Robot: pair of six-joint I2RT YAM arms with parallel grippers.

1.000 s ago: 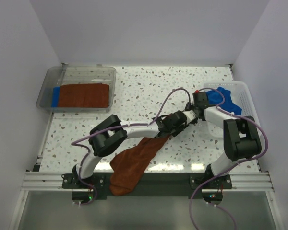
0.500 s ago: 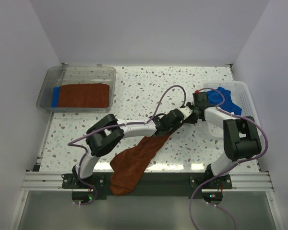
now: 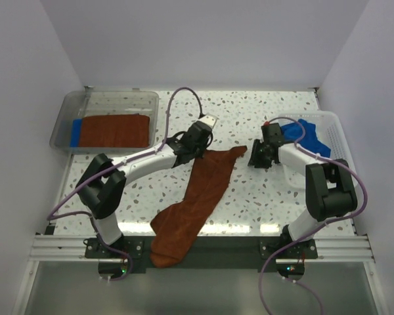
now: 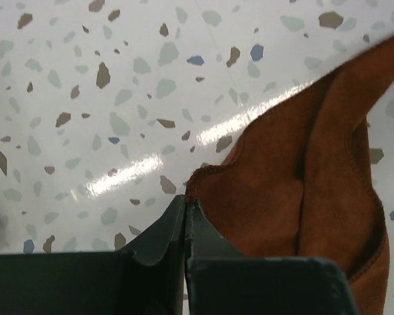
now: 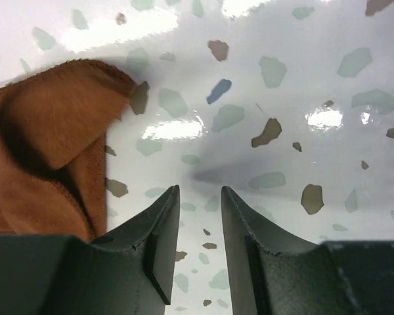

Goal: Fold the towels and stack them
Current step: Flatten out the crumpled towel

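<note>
1. Towel (image 3: 200, 193), rust-brown, lies bunched lengthwise mid-table (image 3: 249, 108), with its near end hanging over the front edge.
2. Left gripper (image 4: 186, 209) is clenched, apparently pinching the hem on the upper-left side.
3. Right gripper (image 5: 200, 197) is part-open and empty, just beside the towel's far corner.
4. Handling guess: soft, light, floppy terry that sags and bunches; not slippery.
5. Best hold is the stitched corners, one per gripper.
6. Folded brown towel (image 3: 115, 130) is in the tray (image 3: 105, 98); blue towel (image 3: 310, 134) is in the basket (image 3: 336, 128).

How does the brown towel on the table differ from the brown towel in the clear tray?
The table towel lies unfolded and rumpled, trailing over the near edge; the tray towel is folded flat. The left gripper pinches the table towel's corner; no gripper touches the tray towel. Both are rust-brown.
</note>
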